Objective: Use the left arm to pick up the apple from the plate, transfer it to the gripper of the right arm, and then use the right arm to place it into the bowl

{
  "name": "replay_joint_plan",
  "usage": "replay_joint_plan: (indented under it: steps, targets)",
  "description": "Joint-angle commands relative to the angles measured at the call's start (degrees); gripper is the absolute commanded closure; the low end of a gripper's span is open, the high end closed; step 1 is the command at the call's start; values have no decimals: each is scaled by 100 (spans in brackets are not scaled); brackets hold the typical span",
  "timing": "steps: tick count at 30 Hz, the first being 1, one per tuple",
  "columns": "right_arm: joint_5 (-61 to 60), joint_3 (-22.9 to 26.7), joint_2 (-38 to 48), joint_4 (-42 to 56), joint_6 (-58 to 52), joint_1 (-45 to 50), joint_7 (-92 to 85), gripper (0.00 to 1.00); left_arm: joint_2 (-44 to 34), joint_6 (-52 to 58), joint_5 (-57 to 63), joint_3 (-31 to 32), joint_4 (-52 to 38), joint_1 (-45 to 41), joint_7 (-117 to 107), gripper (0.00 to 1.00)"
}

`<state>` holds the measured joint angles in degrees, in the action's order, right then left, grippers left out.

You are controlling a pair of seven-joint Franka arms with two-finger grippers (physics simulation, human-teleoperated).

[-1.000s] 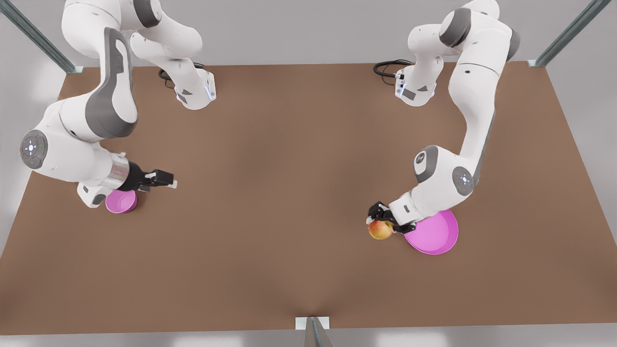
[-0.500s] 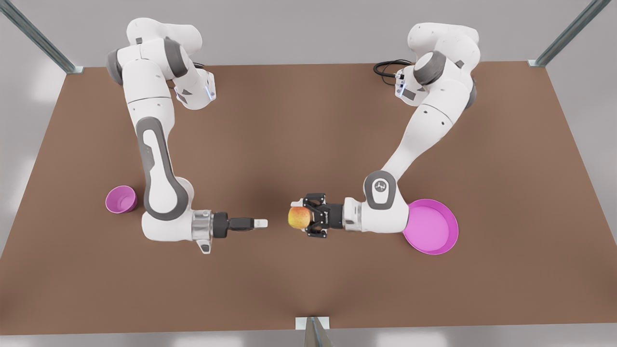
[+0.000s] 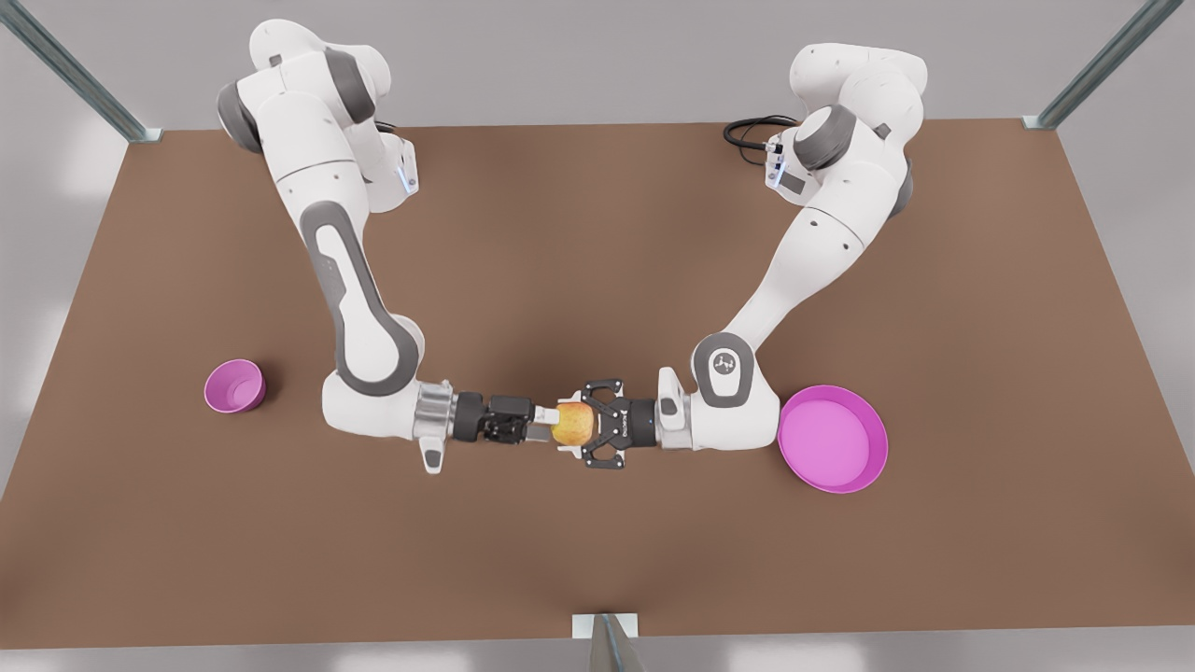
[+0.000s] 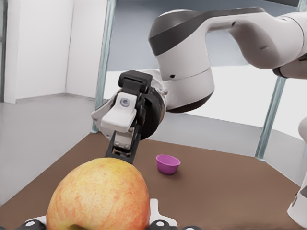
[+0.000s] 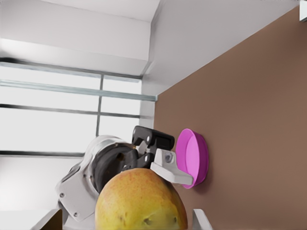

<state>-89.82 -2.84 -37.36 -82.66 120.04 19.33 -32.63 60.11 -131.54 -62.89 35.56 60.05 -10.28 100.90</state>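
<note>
Handover mid-table | left gripper clamps apple; right gripper around it, grip unclear | risk: early release drops apple

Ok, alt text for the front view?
The left gripper, at the front view's right, holds a small yellow-orange apple above the brown table; the right gripper meets it opposite. Small deep pink bowl at that view's left, wide shallow pink plate right.
</note>
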Motion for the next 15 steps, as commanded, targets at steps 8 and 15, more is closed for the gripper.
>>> replay_joint_plan:
  steps: [8,15]
  targets:
    - [-9,-243,0,4,1180,159,-1351,0,19,-47,5,3,-2,-18,2593,25]
    - [-9,-278,9,-57,1259,168,-1606,0,19,-126,5,-5,-2,-53,2593,24]
